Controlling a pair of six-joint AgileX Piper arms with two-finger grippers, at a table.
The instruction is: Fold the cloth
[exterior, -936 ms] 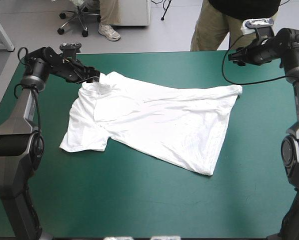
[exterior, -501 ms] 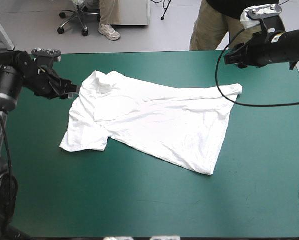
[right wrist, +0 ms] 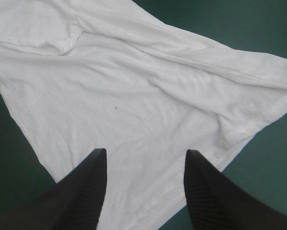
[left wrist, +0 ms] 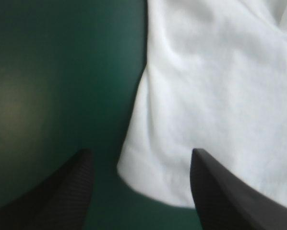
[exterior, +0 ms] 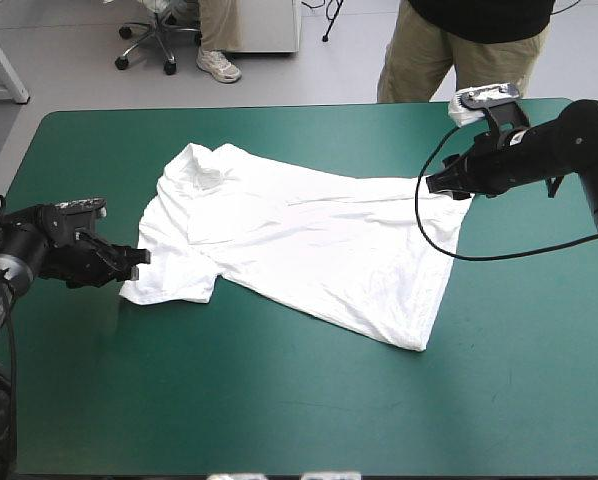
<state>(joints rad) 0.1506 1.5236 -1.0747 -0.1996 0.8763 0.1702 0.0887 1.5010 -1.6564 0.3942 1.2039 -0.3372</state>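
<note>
- The white short-sleeved cotton T-shirt [exterior: 309,240] lies spread, a little skewed, across the middle of the teal-green covered bench [exterior: 279,410]. Its collar points to 10 o'clock and its hem runs from 2 o'clock down to 5 o'clock.
- The left jaws sit low at the shirt's 8 o'clock sleeve, wide open and holding nothing. In the wrist view the sleeve's hemmed corner [left wrist: 148,177] lies between the black fingers [left wrist: 52,196].
- The right jaws hang over the 5 o'clock hem corner, also wide apart and empty, with cloth below them.
- Risk, left: only the corner tip is inside the jaws, so a shallow close could slip off it, or pinch just the top layer and leave the sleeve sagging open.
- Risk, right: the cloth near that corner could be caught with it, dragging extra cloth into the fold.
- Risk, both: if only one side grips, the lift would likely twist the shirt and give a crooked fold.
</note>
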